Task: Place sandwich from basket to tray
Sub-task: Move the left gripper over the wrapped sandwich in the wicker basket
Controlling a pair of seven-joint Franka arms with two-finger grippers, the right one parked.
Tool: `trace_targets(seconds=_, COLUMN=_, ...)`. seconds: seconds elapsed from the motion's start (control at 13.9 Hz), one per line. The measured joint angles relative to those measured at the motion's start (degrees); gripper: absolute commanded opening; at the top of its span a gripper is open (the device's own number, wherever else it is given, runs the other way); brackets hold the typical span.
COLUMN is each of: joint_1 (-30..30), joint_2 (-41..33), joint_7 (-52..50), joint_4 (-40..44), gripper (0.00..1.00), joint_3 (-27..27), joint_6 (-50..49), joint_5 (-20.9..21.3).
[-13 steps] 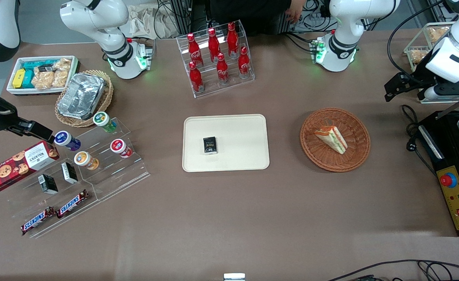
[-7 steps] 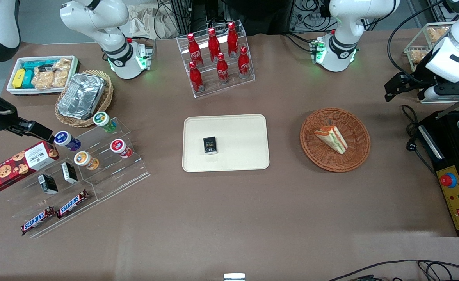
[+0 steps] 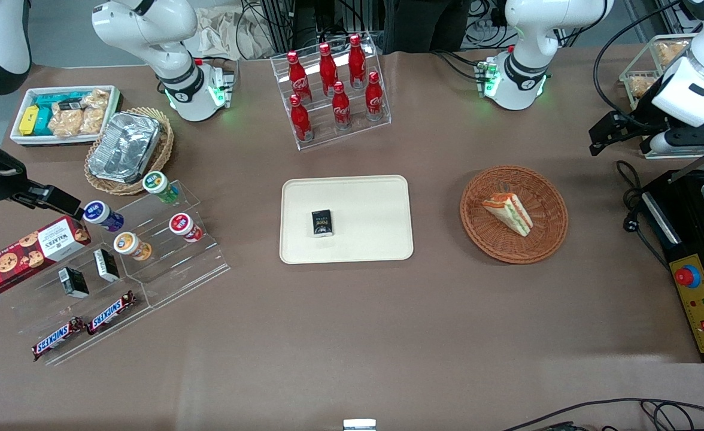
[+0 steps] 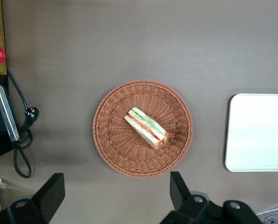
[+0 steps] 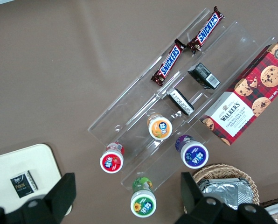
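Change: nothing on the table has shifted.
Gripper (image 4: 115,198): spread wide, empty, high above the round reddish-brown wicker basket (image 3: 545,239).
Triangular white-bread sandwich (image 3: 509,213): in the basket, lying diagonally, clear of the rim.
Cream rectangular tray (image 3: 370,239): beside the basket, holding a small black packet (image 3: 322,223), mostly bare.

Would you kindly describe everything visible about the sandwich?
The sandwich is a triangular wedge of pale white bread with orange-red and green filling layers showing along its cut side. It lies on its side near the middle of the round reddish-brown wicker basket, touching only the weave. It looks whole and untouched. The tool hangs open well above it, holding nothing. The cream tray sits apart, toward the parked arm's end.
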Motion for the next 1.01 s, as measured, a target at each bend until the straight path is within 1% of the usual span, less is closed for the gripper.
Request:
trace_targets(seconds=0.14, joint_1=-0.12, joint_2=0.00, joint_7=-4.10, joint_4=0.00, gripper=1.00, joint_3=-0.13, joint_6=-0.08, joint_5=0.23)
trace_targets(seconds=0.65, joint_1=-3.42, joint_2=0.58, joint_7=-28.92, joint_4=-0.03, gripper=1.00, joint_3=-0.79, joint_6=-0.08, joint_5=0.70)
trace_targets(seconds=1.01, joint_1=-3.53, joint_2=2.07, joint_7=-40.46, joint_4=-0.47, gripper=1.00, joint_3=-0.76, joint_6=-0.08, joint_5=0.70)
